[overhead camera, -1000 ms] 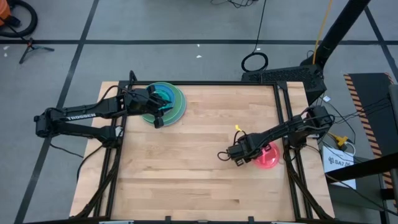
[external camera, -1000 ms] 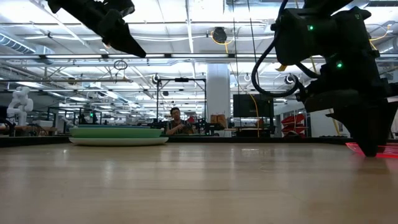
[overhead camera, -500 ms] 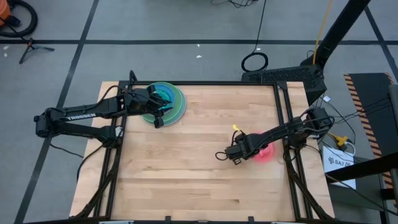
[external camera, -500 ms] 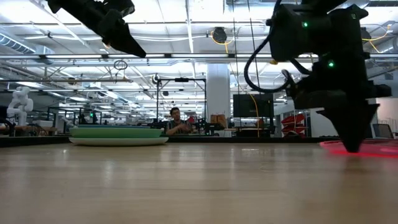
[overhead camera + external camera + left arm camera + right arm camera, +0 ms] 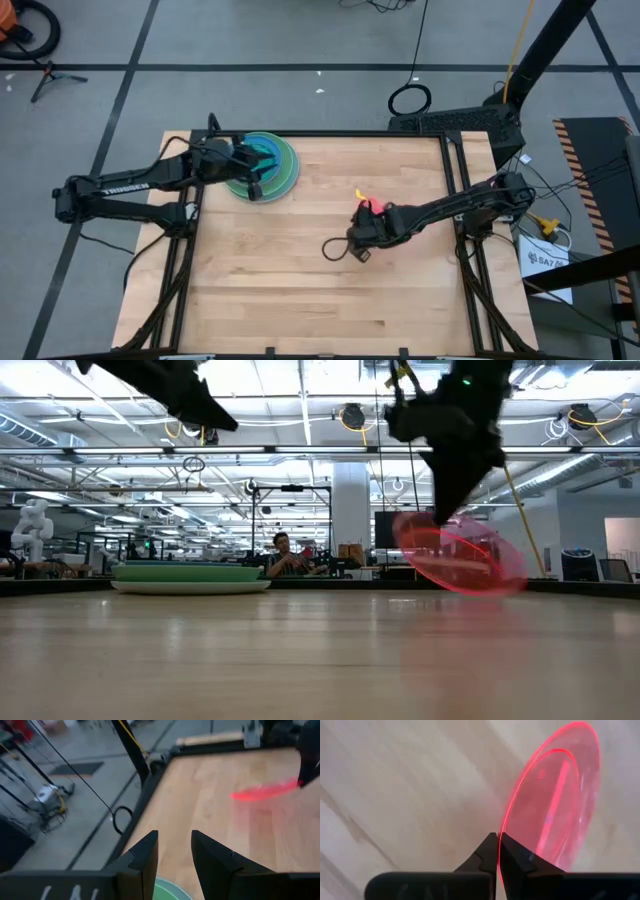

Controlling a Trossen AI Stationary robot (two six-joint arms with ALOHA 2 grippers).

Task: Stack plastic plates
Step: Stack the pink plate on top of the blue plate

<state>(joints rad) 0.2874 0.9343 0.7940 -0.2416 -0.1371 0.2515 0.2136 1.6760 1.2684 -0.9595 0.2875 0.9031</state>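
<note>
Between the tips of my right pincer sits the rim of the pink plate; the tips are pressed together on it, and the plate hangs tilted clear of the counter, out in front of the pincer. From above, that pincer is over the middle of the counter. My left pincer hovers above the stack at the far left corner, its fingers spread with nothing between them. In the low view the stack lies flat on the counter beneath the left pincer, well apart from the pink plate.
</note>
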